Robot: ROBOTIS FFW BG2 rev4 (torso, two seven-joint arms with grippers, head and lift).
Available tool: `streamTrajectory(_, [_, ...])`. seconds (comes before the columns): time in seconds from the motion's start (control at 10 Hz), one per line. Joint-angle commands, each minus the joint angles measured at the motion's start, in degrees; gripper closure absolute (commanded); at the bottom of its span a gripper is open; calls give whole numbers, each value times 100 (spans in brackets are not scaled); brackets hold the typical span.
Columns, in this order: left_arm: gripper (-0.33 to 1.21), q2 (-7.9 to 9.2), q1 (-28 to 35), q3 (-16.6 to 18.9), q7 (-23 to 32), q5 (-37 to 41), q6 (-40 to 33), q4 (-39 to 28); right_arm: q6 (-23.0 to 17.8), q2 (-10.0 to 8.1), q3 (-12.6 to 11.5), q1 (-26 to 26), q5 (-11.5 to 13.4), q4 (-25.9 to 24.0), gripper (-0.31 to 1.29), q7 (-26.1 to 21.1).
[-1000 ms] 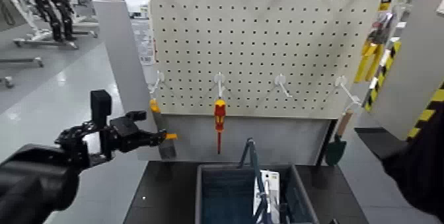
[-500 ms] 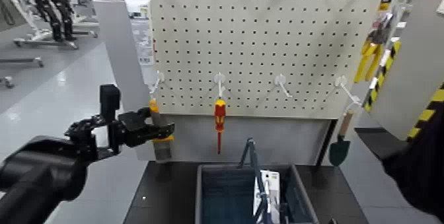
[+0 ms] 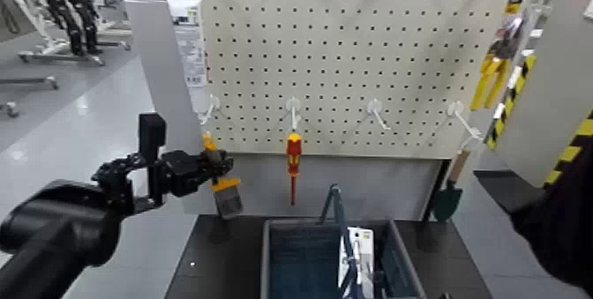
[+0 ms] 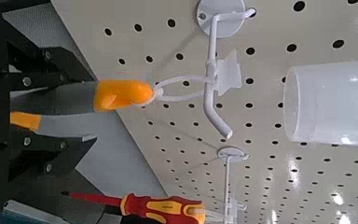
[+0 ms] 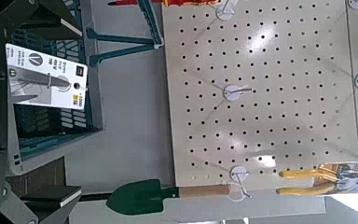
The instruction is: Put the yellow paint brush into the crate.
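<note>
The yellow paint brush hangs at the left of the pegboard, tilted, with its grey bristles low. My left gripper is shut on its handle. In the left wrist view the orange handle end is still tied by a white loop to a white hook, with my left gripper around the handle. The crate stands on the dark table below, right of the brush; it also shows in the right wrist view. My right arm is parked at the right edge.
A red-and-yellow screwdriver hangs on the pegboard just right of the brush. A green trowel hangs at the far right. The crate has a raised hoop handle and holds a white packet. A grey post stands behind my left gripper.
My left gripper moved right to the pegboard and shut on the brush handle. The brush, which hung straight, is now tilted with its bristle end swung right.
</note>
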Motion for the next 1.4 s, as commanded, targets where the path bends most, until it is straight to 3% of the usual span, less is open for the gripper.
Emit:
streamTrajectory(0.1, [119, 0, 67, 43, 61, -22, -9, -71, 0, 1, -17, 9, -9, -9, 13, 0])
streamTrajectory(0.7, [119, -53, 392, 280, 70, -14, 44, -554, 0, 1, 1, 9, -9, -9, 13, 0])
streamTrajectory(1.4, [118, -387, 1473, 1159, 246, 21, 642, -2374, 9, -8, -17, 9, -9, -9, 13, 8])
